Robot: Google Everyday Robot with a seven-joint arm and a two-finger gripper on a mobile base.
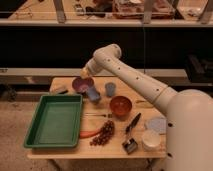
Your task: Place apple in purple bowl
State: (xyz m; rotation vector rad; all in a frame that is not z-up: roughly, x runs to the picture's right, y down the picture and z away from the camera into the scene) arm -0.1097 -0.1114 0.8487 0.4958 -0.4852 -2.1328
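No brand, label or writing can be read on anything. The gripper (85, 74) is held at the end of the white arm (131, 75), just above the back rim of the purple bowl (81, 84) at the far left of the table (145, 152). Its fingers are closed, and their yellowish tips are seen; whether they hold anything cannot be made out. Just beside the bowl a blue object (93, 93) is seen, and a grey-blue cup (110, 89) stands near it. An orange bowl (120, 106) sits at mid-table. A green tray (54, 121) takes up the left side, with a carrot (89, 133) and grapes (103, 133) by its right edge.
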